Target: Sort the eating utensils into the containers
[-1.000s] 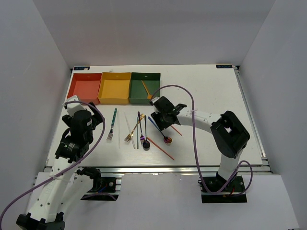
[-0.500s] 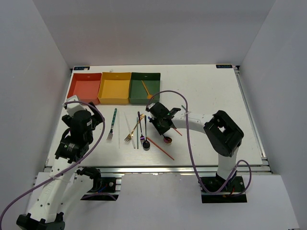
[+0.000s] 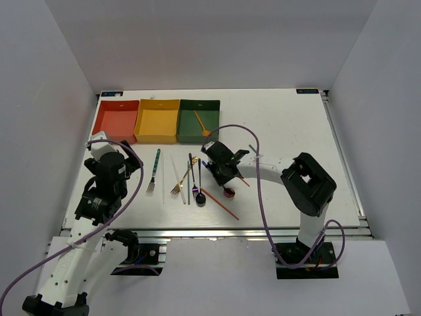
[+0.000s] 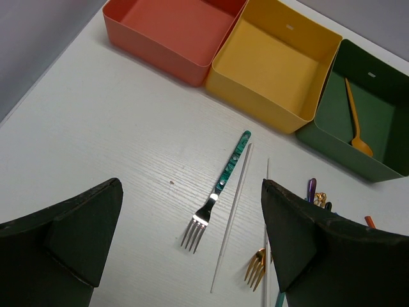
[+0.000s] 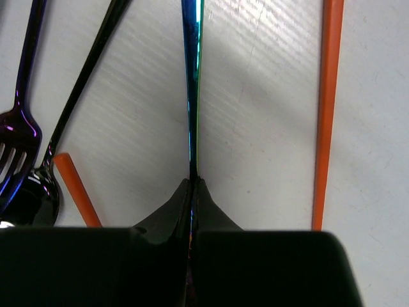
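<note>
The right gripper (image 5: 192, 187) has come down slightly within the last second and is now pinched tight on the blue-sheened utensil (image 5: 192, 96), which lies flat mid-table — ready, I judge, for lifting. The left gripper (image 4: 190, 192) hangs wide and empty above the teal fork (image 4: 219, 187). Beyond, a gold spoon (image 3: 200, 123) lies in the green tray (image 3: 187, 130) — white table (image 3: 296, 131), pale walls.

The white tabletop (image 3: 289, 118) carries a red tray (image 3: 115, 118), yellow tray (image 3: 157, 120) and green tray (image 3: 193, 128), touching in a row at its far left. Nearer lie a teal fork (image 4: 220, 192), white chopsticks (image 4: 231, 230), gold fork (image 4: 257, 272), purple fork (image 5: 19, 128), black spoon (image 5: 77, 96), blue spoon (image 5: 192, 96) and red chopstick (image 3: 220, 204).
</note>
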`<move>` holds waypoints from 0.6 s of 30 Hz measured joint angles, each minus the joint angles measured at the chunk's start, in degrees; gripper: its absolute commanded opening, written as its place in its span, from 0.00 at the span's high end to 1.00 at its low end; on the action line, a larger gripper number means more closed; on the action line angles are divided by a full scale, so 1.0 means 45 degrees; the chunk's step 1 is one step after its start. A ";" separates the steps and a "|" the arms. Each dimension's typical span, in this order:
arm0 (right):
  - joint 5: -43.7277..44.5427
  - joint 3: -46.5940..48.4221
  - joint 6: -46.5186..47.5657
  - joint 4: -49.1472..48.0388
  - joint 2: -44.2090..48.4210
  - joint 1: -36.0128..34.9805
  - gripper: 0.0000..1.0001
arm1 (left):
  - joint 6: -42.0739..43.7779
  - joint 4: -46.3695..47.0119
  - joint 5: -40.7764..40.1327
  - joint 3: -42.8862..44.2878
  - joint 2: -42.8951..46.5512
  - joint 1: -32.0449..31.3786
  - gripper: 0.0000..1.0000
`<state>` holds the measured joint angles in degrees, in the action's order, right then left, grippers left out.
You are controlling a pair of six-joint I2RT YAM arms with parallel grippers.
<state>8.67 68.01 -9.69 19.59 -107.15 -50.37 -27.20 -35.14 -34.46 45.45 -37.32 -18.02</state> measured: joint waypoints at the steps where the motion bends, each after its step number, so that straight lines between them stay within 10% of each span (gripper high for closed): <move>1: -0.0010 -0.0097 -0.0053 -0.0083 0.0097 0.0000 1.00 | 0.0005 0.0000 0.0000 0.0000 0.0010 0.0000 0.02; 10: -0.0316 -0.0423 -0.0345 0.0301 0.1977 0.0136 1.00 | 0.0000 0.0000 0.0000 -0.0005 0.0015 0.0000 0.02; 18: -0.1190 0.5241 0.0534 0.0466 -0.0146 0.1112 1.00 | 0.0000 -0.0005 -0.0010 -0.0005 0.0015 0.0000 0.02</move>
<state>3.31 91.59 -7.29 21.69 -107.81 -45.36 -27.20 -35.16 -34.50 45.43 -37.26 -18.02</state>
